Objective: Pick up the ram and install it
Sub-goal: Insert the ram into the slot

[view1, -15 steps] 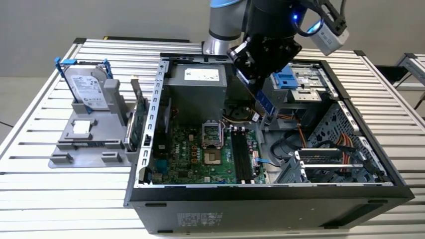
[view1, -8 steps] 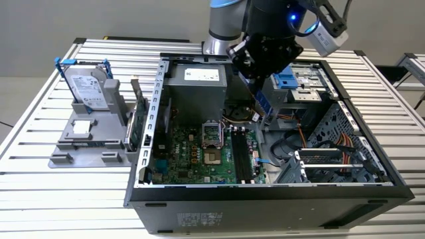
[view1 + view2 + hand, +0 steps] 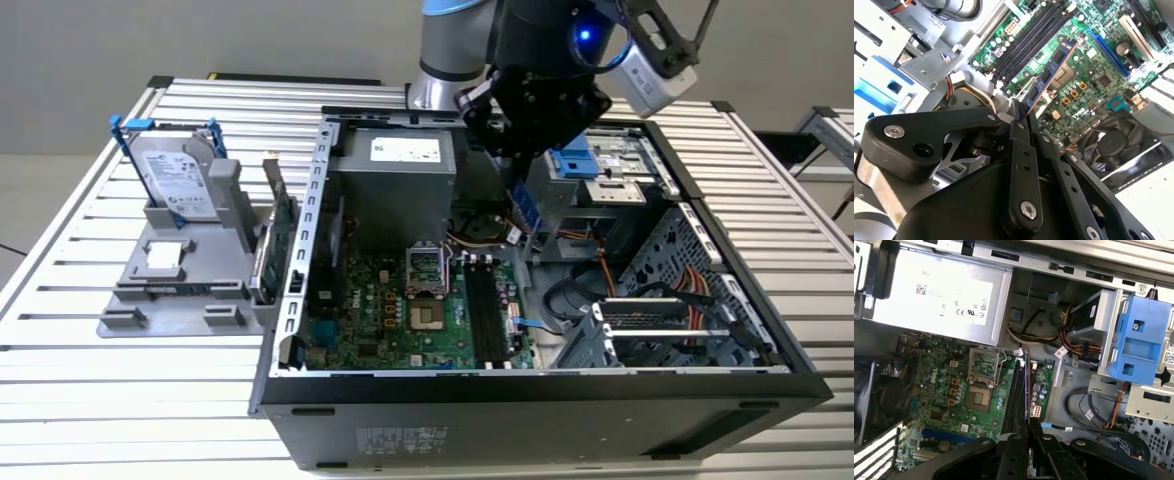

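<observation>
Blue ram (image 3: 1049,75) in tool (image 3: 1021,117)

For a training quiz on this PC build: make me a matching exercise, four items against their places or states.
Items:
1. ram
2. hard drive
3. power supply
4. CPU socket

Places or states:
A. upright in the grey stand outside the case
B. held in the gripper above the motherboard
C. bare on the motherboard
D. silver box mounted in the case corner

Pairs: 1-B, 2-A, 3-D, 4-C
</observation>
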You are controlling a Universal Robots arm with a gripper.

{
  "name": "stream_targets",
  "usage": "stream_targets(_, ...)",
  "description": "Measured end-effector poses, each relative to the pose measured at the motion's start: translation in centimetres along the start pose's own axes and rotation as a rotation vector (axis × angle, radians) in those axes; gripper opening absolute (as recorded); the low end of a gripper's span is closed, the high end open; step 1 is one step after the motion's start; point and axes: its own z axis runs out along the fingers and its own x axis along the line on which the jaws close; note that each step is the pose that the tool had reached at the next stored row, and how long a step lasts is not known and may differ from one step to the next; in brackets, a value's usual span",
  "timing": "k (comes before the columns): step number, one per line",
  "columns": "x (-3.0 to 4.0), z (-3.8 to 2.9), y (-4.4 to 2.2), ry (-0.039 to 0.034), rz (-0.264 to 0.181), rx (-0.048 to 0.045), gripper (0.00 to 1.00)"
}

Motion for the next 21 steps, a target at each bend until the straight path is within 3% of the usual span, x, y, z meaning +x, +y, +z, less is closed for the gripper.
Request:
stream_targets(14,-0.06,0.0,-0.01,-0.0005,0.121,0.0017,0.0)
stream_targets(21,-0.1,0.01,-0.02,-0.0005,0.122,0.0018,0.0)
